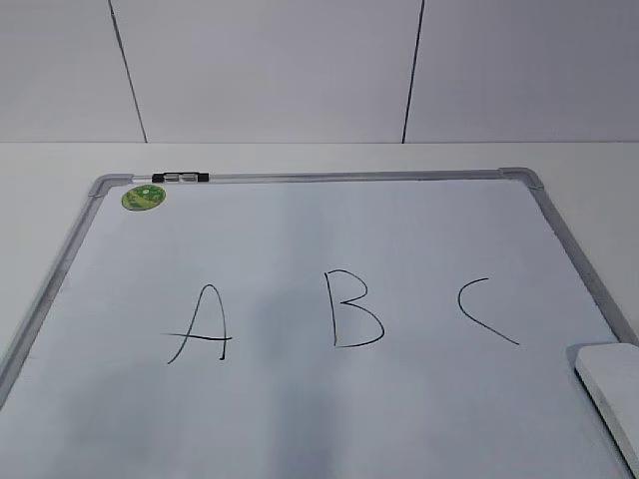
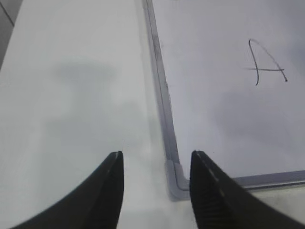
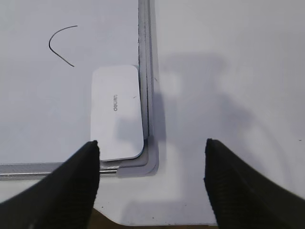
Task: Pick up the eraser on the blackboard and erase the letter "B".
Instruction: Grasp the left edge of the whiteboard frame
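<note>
Eraser (image 3: pixel 116 112) lies flat on the blackboard (image 3: pixel 38 119), ahead of the right gripper (image 3: pixel 151 157) and a bit to its left, closer to the left finger (image 3: pixel 78 186) than the right finger. It's white w/ small grey print on top, its long side along the silver frame (image 3: pixel 145 57) and its near end by the board's rounded corner cap. In the exterior view the eraser (image 1: pixel 611 387) shows only partly, at the board's (image 1: pixel 300 409) lower right edge.

Right gripper is spread wide, nothing between the fingers — it hangs over the board corner and the white table (image 3: pixel 228 71), not touching the eraser.

Letter "B" (image 1: pixel 353 310) is whole, thin black line, mid-board between the "A" (image 1: pixel 203 325) and the "C" (image 1: pixel 485 309). From the right wrist only the "C" (image 3: pixel 62 44) is seen, further ahead-left of that gripper, beyond the eraser.

Left gripper (image 2: pixel 156 164) is also open, moderately wide, and empty — it sits above the other near corner cap (image 2: pixel 175 180) of the board, w/ the "A" (image 2: pixel 267 62) ahead and to its right and bare table (image 2: pixel 71 86) ahead-left.

At the far frame rail: a small black-and-silver marker (image 1: pixel 180 178), and just by it a round green sticker (image 1: pixel 144 197).
</note>
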